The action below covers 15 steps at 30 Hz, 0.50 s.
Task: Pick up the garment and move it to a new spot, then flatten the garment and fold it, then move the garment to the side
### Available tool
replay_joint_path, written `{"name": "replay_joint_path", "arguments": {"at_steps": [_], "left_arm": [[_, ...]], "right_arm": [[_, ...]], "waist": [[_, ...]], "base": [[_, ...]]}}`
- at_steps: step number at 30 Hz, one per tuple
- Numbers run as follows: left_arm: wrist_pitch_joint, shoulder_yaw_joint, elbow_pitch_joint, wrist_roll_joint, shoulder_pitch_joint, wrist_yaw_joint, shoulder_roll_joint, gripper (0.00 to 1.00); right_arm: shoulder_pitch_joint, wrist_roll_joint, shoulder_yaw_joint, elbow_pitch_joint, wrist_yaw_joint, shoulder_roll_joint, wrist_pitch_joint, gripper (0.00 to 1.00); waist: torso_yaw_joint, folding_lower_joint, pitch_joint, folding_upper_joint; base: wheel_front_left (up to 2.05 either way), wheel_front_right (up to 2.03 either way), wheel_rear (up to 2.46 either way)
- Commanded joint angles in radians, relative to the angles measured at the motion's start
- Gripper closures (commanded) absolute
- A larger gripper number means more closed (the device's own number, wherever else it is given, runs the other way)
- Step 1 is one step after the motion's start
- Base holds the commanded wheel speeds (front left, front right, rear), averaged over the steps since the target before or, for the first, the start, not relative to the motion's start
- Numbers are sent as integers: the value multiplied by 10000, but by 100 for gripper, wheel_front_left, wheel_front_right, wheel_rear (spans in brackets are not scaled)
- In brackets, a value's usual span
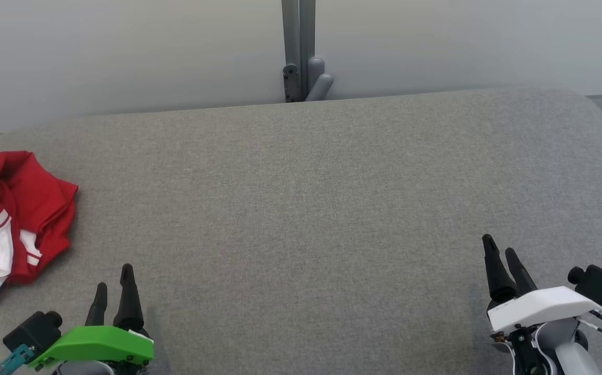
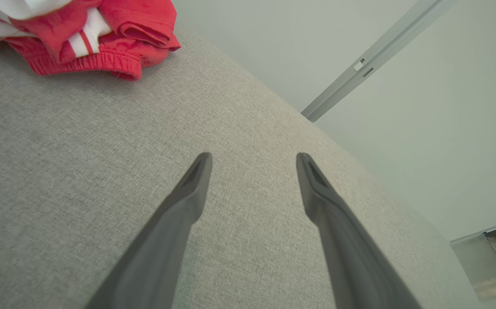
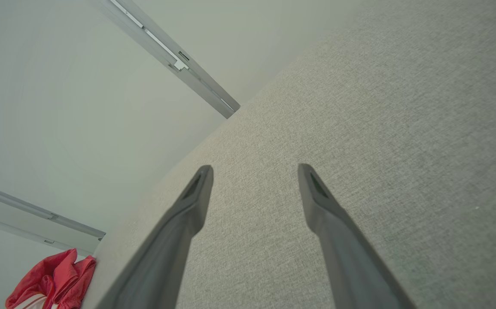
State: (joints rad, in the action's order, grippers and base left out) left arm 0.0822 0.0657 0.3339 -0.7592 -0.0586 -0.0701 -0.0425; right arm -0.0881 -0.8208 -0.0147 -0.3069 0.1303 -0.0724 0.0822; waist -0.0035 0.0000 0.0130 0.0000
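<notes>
The garment (image 1: pixel 16 219) is a crumpled heap of red cloth with white panels and stripes, lying at the far left edge of the grey padded table (image 1: pixel 301 208). It also appears at the top left of the left wrist view as the garment (image 2: pixel 114 47), and at the bottom left of the right wrist view as the garment (image 3: pixel 56 281). My left gripper (image 1: pixel 114 276) hovers open near the front left, to the right of the heap and apart from it. Far across at the front right, my right gripper (image 1: pixel 500 246) is open too. Nothing lies between either pair of fingers.
A pale wall runs behind the table, with a grey vertical post and hinge fitting (image 1: pixel 301 62) at the back middle. The table's rounded corners show at the far left and far right.
</notes>
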Motion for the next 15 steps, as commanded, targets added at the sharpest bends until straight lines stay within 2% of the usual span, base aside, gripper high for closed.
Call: {"name": "replay_joint_path", "arguments": {"at_steps": [1,15], "left_arm": [[126,-27,-38,402,-309,56,-84,0],[547,-257,219,2119,-253,180,-135,0]], "right_arm": [[-264,383,67,71,3,-75,147,0],[-304,1958,360,12,4,-190,564,0]], "waist": [[-3,0,7,0],[-19,0,11,0]], "base": [[0,0,0],[0,0,0]]}}
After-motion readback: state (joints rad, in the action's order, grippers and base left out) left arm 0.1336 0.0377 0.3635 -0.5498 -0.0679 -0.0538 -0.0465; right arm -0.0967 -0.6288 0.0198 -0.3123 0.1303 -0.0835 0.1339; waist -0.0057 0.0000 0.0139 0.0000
